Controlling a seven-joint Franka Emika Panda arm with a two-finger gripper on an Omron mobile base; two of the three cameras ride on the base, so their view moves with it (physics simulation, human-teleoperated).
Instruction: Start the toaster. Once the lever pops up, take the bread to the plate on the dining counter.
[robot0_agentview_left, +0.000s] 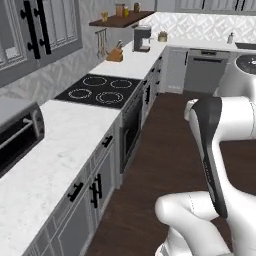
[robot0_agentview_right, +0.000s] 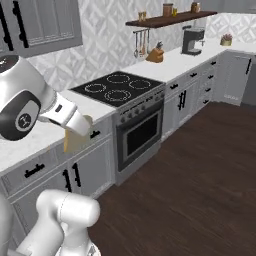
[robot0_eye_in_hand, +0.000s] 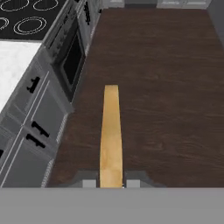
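Hand view: gripper (robot0_eye_in_hand: 111, 183) w/ unlabelled bread (robot0_eye_in_hand: 111, 135)

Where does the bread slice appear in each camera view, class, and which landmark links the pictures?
Left base view: I cannot find it.
Right base view: bread at left, below the white hand.
Hand view: bottom centre, edge-on, in the gripper.
Shared landmark: black cooktop.

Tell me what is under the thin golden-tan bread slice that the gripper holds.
Under the thin golden-tan bread slice, seen edge-on in the gripper, lies dark wooden floor. The strip of floor directly below the slice is bare.
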